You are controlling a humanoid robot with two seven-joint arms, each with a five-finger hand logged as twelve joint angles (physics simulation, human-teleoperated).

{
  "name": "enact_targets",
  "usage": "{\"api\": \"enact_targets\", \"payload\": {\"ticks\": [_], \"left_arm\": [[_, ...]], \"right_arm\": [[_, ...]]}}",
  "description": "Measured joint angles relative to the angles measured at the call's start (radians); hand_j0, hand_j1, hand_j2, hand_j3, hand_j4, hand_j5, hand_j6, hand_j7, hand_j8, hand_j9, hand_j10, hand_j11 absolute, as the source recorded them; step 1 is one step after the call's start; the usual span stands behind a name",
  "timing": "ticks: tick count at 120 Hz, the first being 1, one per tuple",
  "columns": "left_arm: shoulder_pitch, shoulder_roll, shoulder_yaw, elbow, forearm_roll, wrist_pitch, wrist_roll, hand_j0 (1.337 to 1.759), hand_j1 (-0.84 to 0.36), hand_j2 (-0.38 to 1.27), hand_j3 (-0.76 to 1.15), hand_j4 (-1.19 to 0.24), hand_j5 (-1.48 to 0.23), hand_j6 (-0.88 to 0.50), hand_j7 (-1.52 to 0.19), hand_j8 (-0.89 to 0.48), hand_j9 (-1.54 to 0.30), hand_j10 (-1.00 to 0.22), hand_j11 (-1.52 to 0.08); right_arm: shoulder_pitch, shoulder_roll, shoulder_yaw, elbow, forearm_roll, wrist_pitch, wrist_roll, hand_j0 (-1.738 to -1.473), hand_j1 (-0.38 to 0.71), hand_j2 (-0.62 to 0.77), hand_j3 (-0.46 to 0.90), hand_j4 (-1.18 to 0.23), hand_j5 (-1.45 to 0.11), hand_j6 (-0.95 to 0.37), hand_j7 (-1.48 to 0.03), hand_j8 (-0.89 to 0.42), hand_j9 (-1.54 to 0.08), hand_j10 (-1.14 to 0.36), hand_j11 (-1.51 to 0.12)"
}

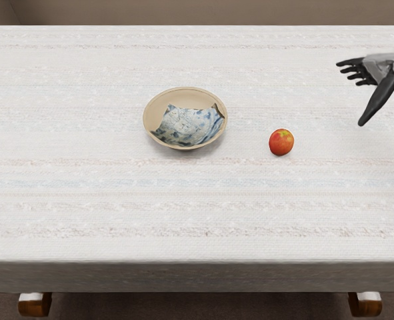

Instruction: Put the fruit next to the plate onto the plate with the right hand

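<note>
A red and yellow apple [281,142] lies on the pale tablecloth, a short way right of the plate. The plate [158,105] is a beige round dish with a blue and white pattern inside, standing near the table's middle with nothing on it. My right hand [368,83] comes in from the right edge, hovering above and to the right of the apple, well apart from it. Its dark fingers [351,69] are spread and hold nothing. The left arm does not show.
The table [183,220] is covered by a whitish striped cloth and fills the view. Its front edge runs along the bottom, with two wooden feet [35,304] below.
</note>
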Motion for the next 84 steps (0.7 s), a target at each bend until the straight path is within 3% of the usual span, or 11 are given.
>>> {"api": "enact_targets", "payload": {"ticks": [10, 54, 69, 84], "left_arm": [[0.0, 0.0, 0.0, 0.0, 0.0, 0.0, 0.0, 1.658, 0.35, 0.0, 0.0, 0.0, 0.0, 0.0, 0.0, 0.0, 0.0, 0.0, 0.0], [0.001, 0.0, 0.0, 0.0, 0.0, 0.0, 0.0, 1.658, 0.35, 0.0, 0.0, 0.0, 0.0, 0.0, 0.0, 0.0, 0.0, 0.0, 0.0], [0.001, 0.0, 0.0, 0.0, 0.0, 0.0, 0.0, 1.658, 0.35, 0.0, 0.0, 0.0, 0.0, 0.0, 0.0, 0.0, 0.0, 0.0, 0.0], [0.0, 0.0, 0.0, 0.0, 0.0, 0.0, 0.0, 1.658, 0.35, 0.0, 0.0, 0.0, 0.0, 0.0, 0.0, 0.0, 0.0, 0.0, 0.0]], "right_arm": [[-0.001, 0.003, -0.005, 0.001, -0.005, 0.0, -0.002, -1.658, -0.33, 0.0, 0.0, -0.02, -0.02, -0.02, -0.02, -0.02, -0.02, -0.02, -0.02], [0.013, 0.037, 0.039, 0.011, 0.0, 0.0, -0.119, -1.658, -0.33, 0.0, 0.0, -0.02, -0.02, -0.02, -0.02, -0.02, -0.02, -0.02, -0.02], [0.014, 0.024, 0.082, 0.13, 0.003, 0.0, -0.143, -1.658, -0.33, 0.0, 0.0, -0.02, -0.02, -0.02, -0.02, -0.02, -0.02, -0.02, -0.02], [0.01, 0.0, 0.15, 0.273, 0.004, 0.0, -0.272, -1.658, -0.33, 0.0, 0.0, -0.02, -0.02, -0.02, -0.02, -0.02, -0.02, -0.02, -0.02]]}}
